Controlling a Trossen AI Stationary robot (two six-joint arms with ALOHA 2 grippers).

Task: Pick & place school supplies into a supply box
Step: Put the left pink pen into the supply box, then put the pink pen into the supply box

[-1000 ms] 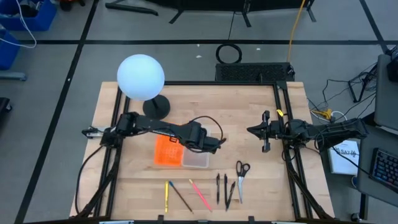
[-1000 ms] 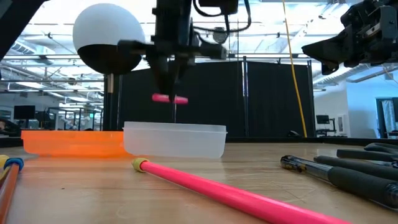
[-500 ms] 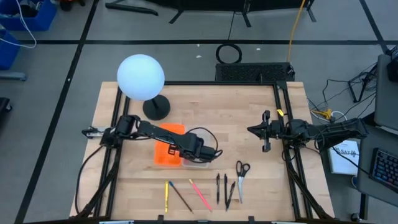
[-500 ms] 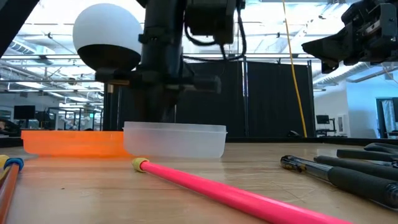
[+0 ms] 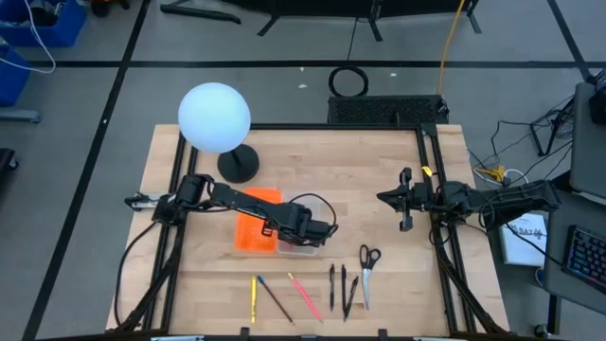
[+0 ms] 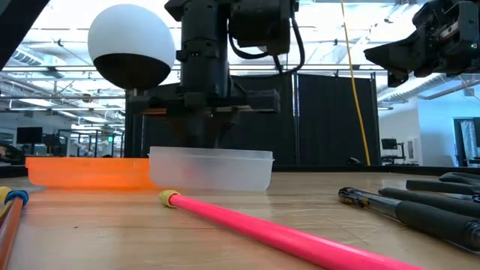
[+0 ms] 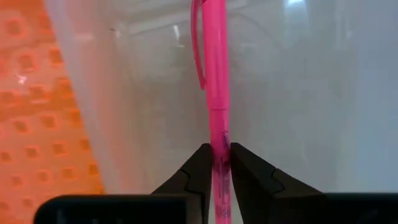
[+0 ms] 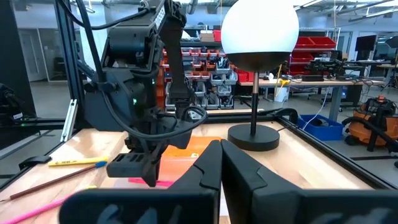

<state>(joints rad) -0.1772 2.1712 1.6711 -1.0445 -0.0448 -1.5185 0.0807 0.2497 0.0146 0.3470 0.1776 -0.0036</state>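
Note:
My left gripper is down inside the clear supply box, shut on a pink pen. In the low view the box's wall hides its fingertips. An orange tray lies against the box's left side. On the table near its near edge lie a yellow pencil, a dark pencil, a pink pen, three black pens and the scissors. My right gripper hangs shut above the table's right side, away from them. My left gripper pinches the pink pen's barrel, below the clip, between its two fingers. The fingers come from above, pointing down, and lie across the pen. The pen sits level inside the clear box; I cannot tell whether it touches the box's floor.
A lamp with a white globe stands on a round black base at the far left of the table. Black frame rails run along the table's sides. Bare wood lies between the box and my right gripper.
My left gripper has moved toward the table's near edge and down, from above the box's far side into the clear box. The pink pen went down with it, from above the rim to behind the box's wall. The gripper has stayed shut on the pen.

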